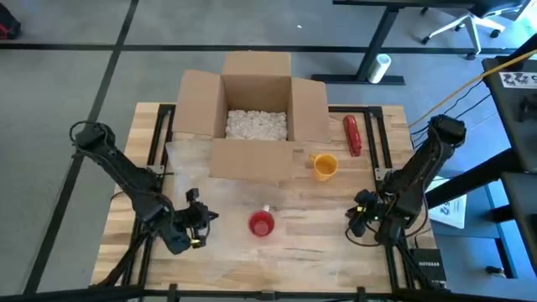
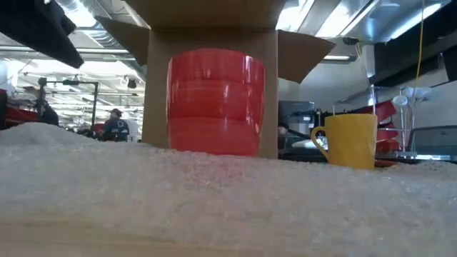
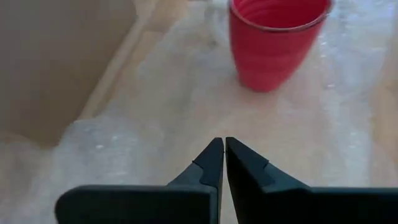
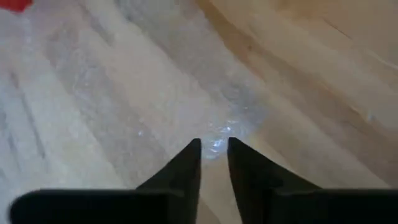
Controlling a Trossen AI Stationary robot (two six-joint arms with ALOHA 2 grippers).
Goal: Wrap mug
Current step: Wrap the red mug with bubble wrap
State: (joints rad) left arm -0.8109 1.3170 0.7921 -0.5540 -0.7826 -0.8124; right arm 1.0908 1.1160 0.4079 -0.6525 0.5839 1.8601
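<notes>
A sheet of clear bubble wrap point(image 1: 235, 205) lies flat on the wooden table. A red cup point(image 1: 261, 223) point(image 2: 216, 100) point(image 3: 273, 40) stands upright on the wrap. A yellow mug point(image 1: 325, 165) point(image 2: 351, 139) with a handle stands upright near the box's right corner. My left gripper point(image 1: 204, 220) point(image 3: 224, 146) is shut just above the wrap, to the left of the red cup, holding nothing. My right gripper point(image 1: 359, 215) point(image 4: 214, 144) is above the table near the wrap's right edge, its fingers closed to a narrow gap with nothing between them. My right gripper does not hold the bubble wrap's right edge point(image 4: 217, 134), which ends on bare wood. The fingers slant down from the table's right side. The whole sheet lies flat on the table.
An open cardboard box point(image 1: 256, 117) with white packing peanuts stands at the back middle, its flaps spread out. A red bottle-like thing point(image 1: 352, 134) lies right of the box. Bare wood shows along the table's near edge and right of the wrap.
</notes>
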